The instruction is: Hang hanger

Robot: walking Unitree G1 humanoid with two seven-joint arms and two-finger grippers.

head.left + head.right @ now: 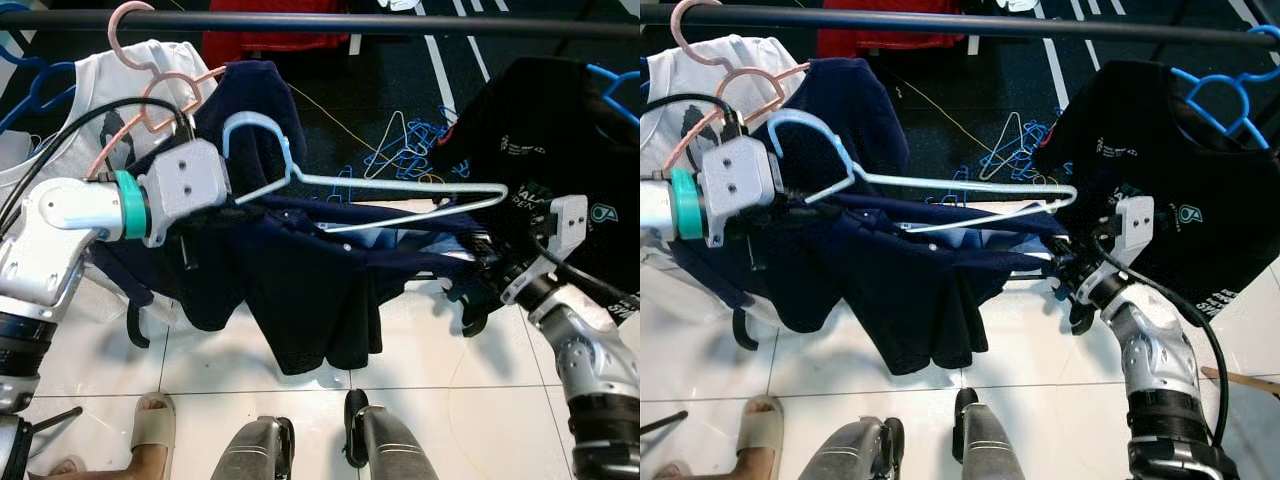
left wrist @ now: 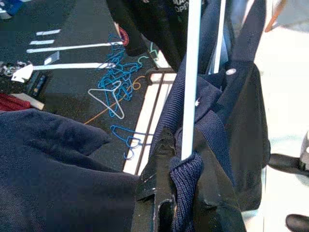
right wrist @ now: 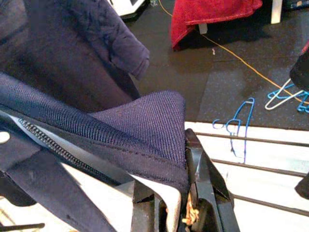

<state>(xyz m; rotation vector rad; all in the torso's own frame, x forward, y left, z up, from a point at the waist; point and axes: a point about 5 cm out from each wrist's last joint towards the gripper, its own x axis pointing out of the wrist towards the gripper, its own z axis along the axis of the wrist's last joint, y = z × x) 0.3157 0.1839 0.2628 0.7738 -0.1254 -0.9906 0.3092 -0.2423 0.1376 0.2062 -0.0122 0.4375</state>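
A light blue hanger point(image 1: 400, 190) is held level below the black rail point(image 1: 400, 22), its hook point(image 1: 255, 125) pointing up. A navy garment point(image 1: 300, 290) is held between my grippers and hangs down in folds. My left gripper point(image 2: 166, 203) is shut on the hanger's neck end together with the garment's ribbed collar; the pale bar point(image 2: 192, 77) runs straight out from the fingers. At the hanger's other end my right gripper point(image 3: 178, 193) is shut on the garment's ribbed edge point(image 3: 149, 121), its fingers mostly hidden under the cloth.
On the rail's left hang pink hangers point(image 1: 150, 70) with a white shirt point(image 1: 90, 100); on its right a black T-shirt point(image 1: 560, 140) on a blue hanger. Loose blue hangers point(image 1: 410, 150) and a red cloth point(image 1: 270, 40) lie on the dark floor. A person's sandalled foot point(image 1: 150, 430) stands near my feet.
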